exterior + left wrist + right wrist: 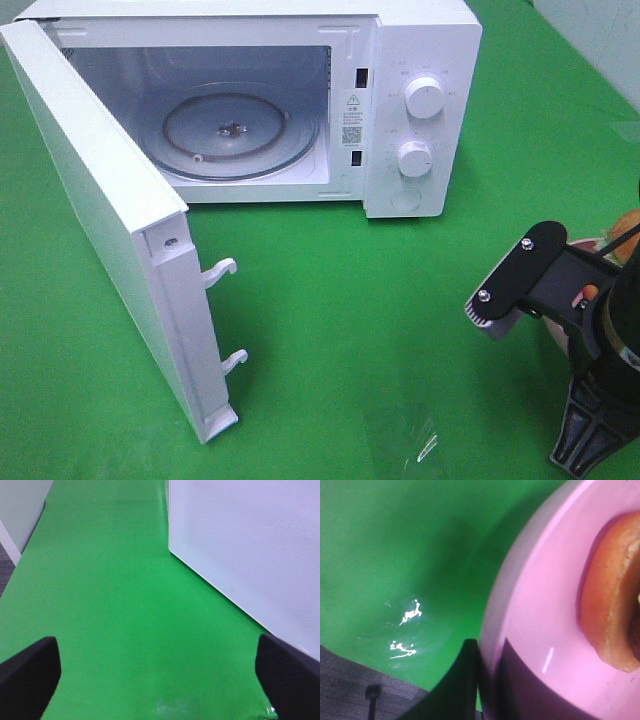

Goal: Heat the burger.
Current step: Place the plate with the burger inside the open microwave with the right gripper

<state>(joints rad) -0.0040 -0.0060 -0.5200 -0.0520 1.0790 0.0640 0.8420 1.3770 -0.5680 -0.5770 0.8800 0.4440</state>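
Right pincer [486, 649] clamps pink plate [540, 590] bearing burger [606, 595].

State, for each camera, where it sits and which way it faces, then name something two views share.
Exterior high: mounted above, looking down at the open microwave on the green cloth; the right arm shows lower right.
Left wrist: low, looking along the cloth; the left pincer shows open.
Right wrist: close over the pink plate holding the burger; the right pincer clamps its rim.
Shared: the microwave's door, in exterior and left wrist views.
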